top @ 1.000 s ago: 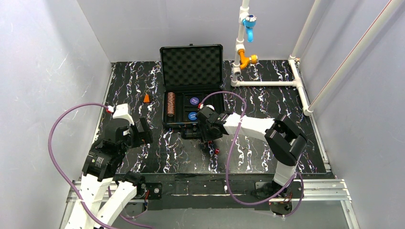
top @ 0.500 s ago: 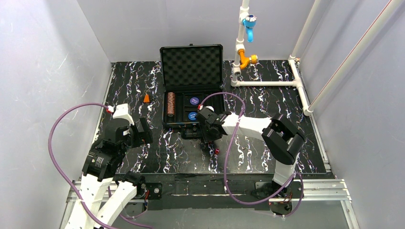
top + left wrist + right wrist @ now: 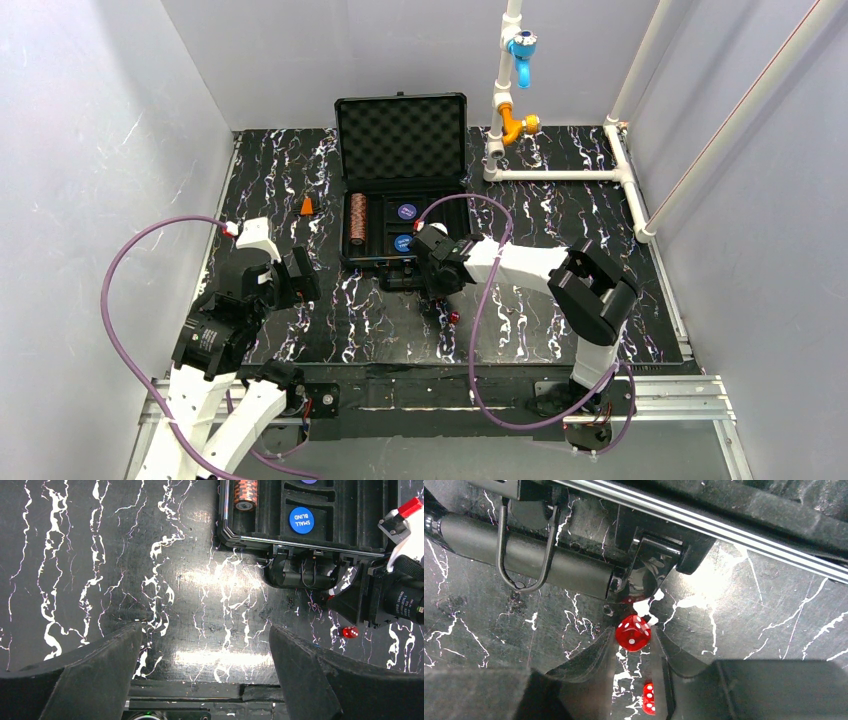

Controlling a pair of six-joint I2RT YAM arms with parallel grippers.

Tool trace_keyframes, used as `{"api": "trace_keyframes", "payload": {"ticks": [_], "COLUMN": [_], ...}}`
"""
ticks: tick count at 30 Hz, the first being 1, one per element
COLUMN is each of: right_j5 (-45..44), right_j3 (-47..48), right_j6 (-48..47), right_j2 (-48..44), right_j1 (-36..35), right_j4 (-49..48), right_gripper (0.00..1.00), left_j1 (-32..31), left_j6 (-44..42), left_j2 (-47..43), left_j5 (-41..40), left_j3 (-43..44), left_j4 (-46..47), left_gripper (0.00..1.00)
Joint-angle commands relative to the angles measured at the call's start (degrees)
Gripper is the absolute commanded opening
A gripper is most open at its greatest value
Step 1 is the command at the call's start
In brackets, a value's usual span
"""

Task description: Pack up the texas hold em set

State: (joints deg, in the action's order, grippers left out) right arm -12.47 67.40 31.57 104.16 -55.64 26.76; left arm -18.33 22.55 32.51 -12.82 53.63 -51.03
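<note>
Surface: black, white-veined table [image 3: 530, 330], boxed in by pale walls
Briefcase [image 3: 400, 140]: open at the back middle of the table, with the foam lid upright, the tray facing up and the handle [image 3: 524, 555] towards the arms
In the tray: a copper chip stack [image 3: 357, 222] in the left slot, with two blue discs [image 3: 406, 211] in the compartments to its right
Red die [image 3: 633, 635]: just in front of the case's front edge, beside the handle; the right gripper [image 3: 438, 290] has its fingertips closed on it, probably ready to carry it over the rim
Second die [image 3: 350, 632]: loose on the table, a little nearer the arms
Left gripper [image 3: 204, 645]: jaws spread wide, holding nothing, hanging left of the case and out of the way
Room: the raised front rim and latch lie between the held die and the tray, and the handle crowds the left side; the orange cone [image 3: 307, 206] and white pipe frame [image 3: 560, 175] are well apart
</note>
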Motion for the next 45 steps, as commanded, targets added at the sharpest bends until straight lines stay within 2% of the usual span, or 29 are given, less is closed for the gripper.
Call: {"api": "trace_keyframes", "payload": {"ticks": [1,15,18,21,22,23,24,37,40,41,45], "right_j5": [-1.02,0.84,2.15,4.31,5.13,5.83,6.43,15.34,16.11,16.48,16.69], "right_j3": [3.26,8.32,10.36,11.31,11.66,12.12,12.78,24.64,26.19,26.89,30.37], "right_j6": [0.26,0.63,0.31,0.16,0.12,0.01,-0.1,-1.21,-0.62,-0.5,-0.15], "right_j2": [-2.68,-8.65,-8.88,-8.85,-8.63,-8.28,-7.74,1.65,3.92,4.7,9.19], "right_j1": [-0.44,-0.51,-0.53,-0.44,-0.39,-0.43,-0.44,-0.27,-0.22,-0.26,-0.26], "right_j4": [1.14,0.6,-0.13,-2.68,-3.7,-4.68,-5.06,-10.5,-11.57,-11.82,-11.55], "right_gripper": [0.34,0.34,0.31,0.21,0.15,0.05,0.01,0.01,0.04,0.01,0.01], "left_j1": [0.23,0.22,0.24,0.2,0.17,0.22,0.22,0.28,0.28,0.23,0.28], "left_j6": [-0.57,-0.66,-0.66,-0.66,-0.66,-0.66,-0.66,-0.75,-0.75,-0.75,-0.75], "left_j2": [-0.22,-1.13,-1.05,-0.96,-1.04,-1.05,-1.12,-1.4,-1.32,-1.31,-1.09], "left_j5": [-0.01,-0.36,-0.36,-0.38,-0.44,-0.45,-0.45,-0.63,-0.5,-0.46,-0.23], "left_j3": [0.08,0.01,0.07,0.08,0.08,0.08,0.08,0.07,0.08,0.08,0.07], "left_j4": [-0.49,-0.51,-0.54,-0.51,-0.53,-0.51,-0.55,-0.53,-0.53,-0.49,-0.53], "left_gripper": [0.98,0.98,0.98,0.98,0.98,0.98,0.98,0.98,0.98,0.98,0.98]}}
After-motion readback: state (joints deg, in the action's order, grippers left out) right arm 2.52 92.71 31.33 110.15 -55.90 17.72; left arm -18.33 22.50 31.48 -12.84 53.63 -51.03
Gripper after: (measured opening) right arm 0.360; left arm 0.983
